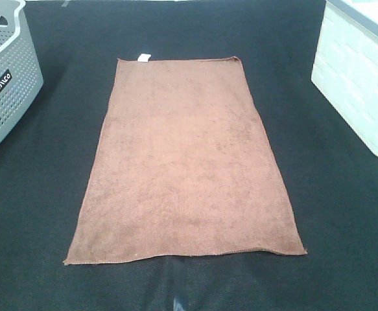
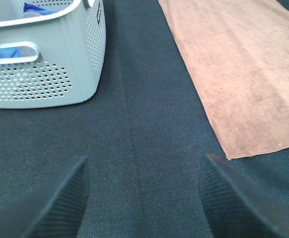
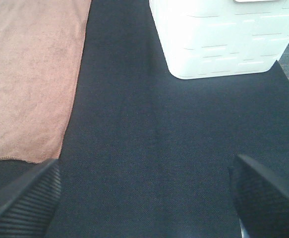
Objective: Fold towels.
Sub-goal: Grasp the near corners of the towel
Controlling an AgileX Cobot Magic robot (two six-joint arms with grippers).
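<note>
Dark cloth [image 1: 33,214] covers the whole table, and right in the middle lies the towel [image 1: 185,162], reddish-brown, spread flat and fully open. It runs lengthwise from near to far. There's the white tag [image 1: 143,57], poking off the far short edge, toward the left corner. The far right corner curls over a touch, and the near hem waves slightly.

Over on the far left stands a grey basket [image 1: 7,84], perforated walls, a label on its side, well apart from the towel. The left wrist view picks out something blue [image 2: 32,7] inside it. Far right, a white basket [image 1: 357,84], also clear of the towel.

Neither arm shows in the high view. On to the wrist cameras: the left gripper [image 2: 144,166] has its jaws spread wide, with only dark cloth between the ribbed fingers [image 2: 55,203]. The towel's near left corner [image 2: 228,156] sits just beside one finger. Whether they touch, I can't tell.

The right gripper [image 3: 145,166] is the same, jaws wide apart and holding nothing. One finger [image 3: 30,198] sits at the towel's near right corner [image 3: 57,158], and the white basket is beyond it.
</note>
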